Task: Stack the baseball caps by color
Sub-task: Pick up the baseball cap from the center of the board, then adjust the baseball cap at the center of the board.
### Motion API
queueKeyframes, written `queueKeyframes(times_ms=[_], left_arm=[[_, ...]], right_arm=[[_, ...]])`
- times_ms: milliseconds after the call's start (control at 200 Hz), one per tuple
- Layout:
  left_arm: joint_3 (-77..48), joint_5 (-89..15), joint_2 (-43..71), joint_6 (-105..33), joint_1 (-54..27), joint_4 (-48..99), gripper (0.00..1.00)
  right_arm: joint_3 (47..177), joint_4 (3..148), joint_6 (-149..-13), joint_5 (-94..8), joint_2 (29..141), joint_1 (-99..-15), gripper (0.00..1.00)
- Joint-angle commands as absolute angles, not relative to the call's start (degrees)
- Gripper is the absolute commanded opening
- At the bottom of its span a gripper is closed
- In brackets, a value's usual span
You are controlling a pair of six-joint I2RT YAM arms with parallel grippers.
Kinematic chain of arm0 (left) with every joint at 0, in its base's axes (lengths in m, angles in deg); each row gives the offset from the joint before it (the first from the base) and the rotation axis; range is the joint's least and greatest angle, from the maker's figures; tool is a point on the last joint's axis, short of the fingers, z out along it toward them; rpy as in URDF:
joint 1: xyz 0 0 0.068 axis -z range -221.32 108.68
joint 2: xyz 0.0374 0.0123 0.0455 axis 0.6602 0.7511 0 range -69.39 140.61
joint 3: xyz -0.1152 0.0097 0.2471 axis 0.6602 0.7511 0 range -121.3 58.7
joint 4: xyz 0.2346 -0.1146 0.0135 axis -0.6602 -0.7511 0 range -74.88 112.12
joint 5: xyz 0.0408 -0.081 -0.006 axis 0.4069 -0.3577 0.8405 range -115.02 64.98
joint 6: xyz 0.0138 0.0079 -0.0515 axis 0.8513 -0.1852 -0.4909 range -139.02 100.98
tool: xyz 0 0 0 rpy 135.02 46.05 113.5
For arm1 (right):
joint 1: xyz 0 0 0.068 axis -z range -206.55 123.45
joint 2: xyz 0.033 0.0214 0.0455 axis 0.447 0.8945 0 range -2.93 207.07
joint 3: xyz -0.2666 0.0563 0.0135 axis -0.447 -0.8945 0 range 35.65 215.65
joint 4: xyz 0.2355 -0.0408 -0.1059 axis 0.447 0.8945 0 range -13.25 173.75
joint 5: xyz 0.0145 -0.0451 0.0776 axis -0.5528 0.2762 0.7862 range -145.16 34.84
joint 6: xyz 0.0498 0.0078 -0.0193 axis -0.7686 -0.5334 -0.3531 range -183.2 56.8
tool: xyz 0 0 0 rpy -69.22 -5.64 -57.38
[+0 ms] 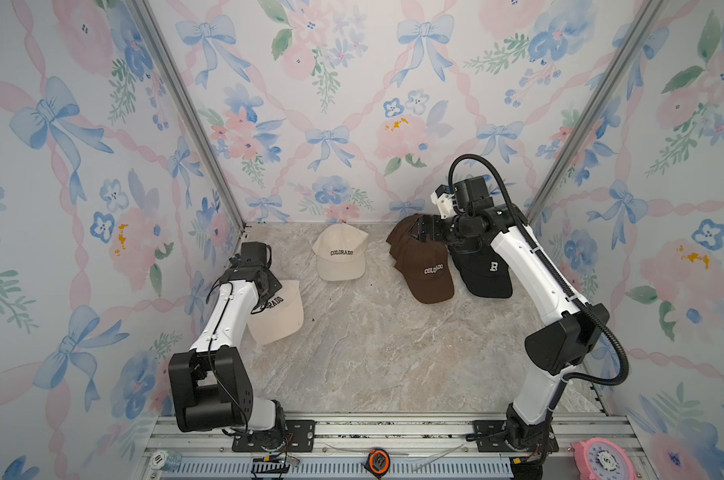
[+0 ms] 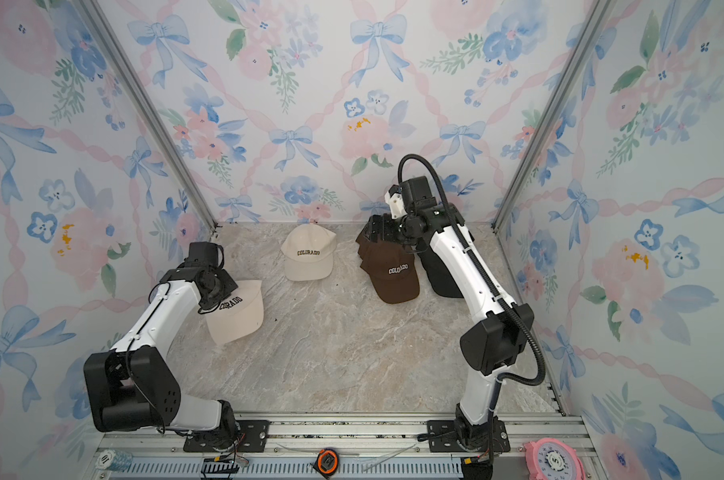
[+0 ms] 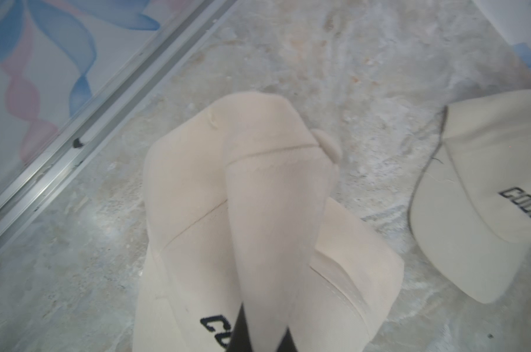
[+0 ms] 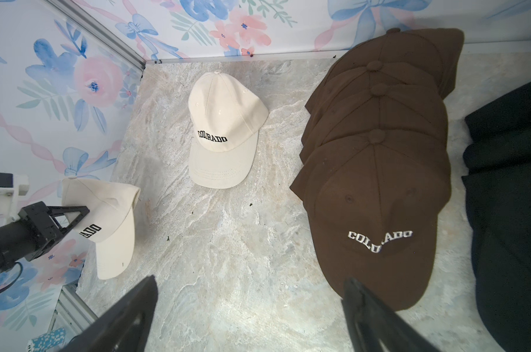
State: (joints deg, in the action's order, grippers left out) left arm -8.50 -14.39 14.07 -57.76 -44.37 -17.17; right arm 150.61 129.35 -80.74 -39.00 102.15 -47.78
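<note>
- My left fingers (image 4: 86, 210) are pinched together on the crown of a cream cap (image 1: 279, 316), just above its dark "COLORADO" lettering; in the left wrist view a fold of the cream fabric rises between the two dark tips.
- The gripped cream cap sits at the left side of the desk (image 1: 372, 353), brim toward the front. Whether it is lifted clear of the surface or resting on it, I cannot tell from these views.
- A second cream cap (image 1: 340, 253) lies alone near the back wall, at centre, brim toward the front, well apart from the first.
- The brown caps (image 4: 377, 189) form one overlapping stack at the right rear of the desk; four crown buttons show in a row in the right wrist view, and the front cap bears white "COLORADO".
- The black caps (image 1: 487, 270) lie just right of the brown stack, touching it; a white "B" shows on the top one, and my right arm hides part of the pile.
- My right fingers (image 4: 249, 320) stand wide apart, holding nothing, above the back of the brown stack.
</note>
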Motion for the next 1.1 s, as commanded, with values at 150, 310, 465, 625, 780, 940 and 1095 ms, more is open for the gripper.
queueKeyframes(times_ms=[150, 310, 465, 625, 780, 940, 1095], left_arm=[[-25.2, -12.8, 27.5, -59.0, -31.9, -18.5, 0.0], [-36.4, -12.3, 37.1, -57.4, -28.3, -18.4, 0.0], [-45.0, -13.5, 44.2, -57.1, -26.9, -18.4, 0.0], [-52.2, -12.6, 49.5, -56.9, -25.5, -18.4, 0.0], [-58.5, -12.1, 54.4, -56.3, -24.7, -18.4, 0.02], [-61.8, -13.0, 58.2, -56.3, -24.4, -18.5, 0.19], [-58.5, -12.9, 58.2, -58.0, -24.0, -18.5, 0.34]], right_arm=[[138.4, 125.9, -81.5, -40.5, 90.6, -44.4, 0.96], [131.9, 124.9, -82.1, -41.2, 84.1, -41.4, 0.96], [127.7, 125.2, -82.5, -41.6, 78.8, -38.6, 0.96], [125.1, 126.0, -82.7, -42.3, 74.9, -36.0, 0.96], [124.3, 126.8, -82.7, -42.8, 73.0, -34.0, 0.96], [124.7, 127.4, -82.6, -42.9, 72.8, -32.3, 0.96], [125.5, 128.2, -82.2, -42.8, 73.3, -31.1, 0.96]])
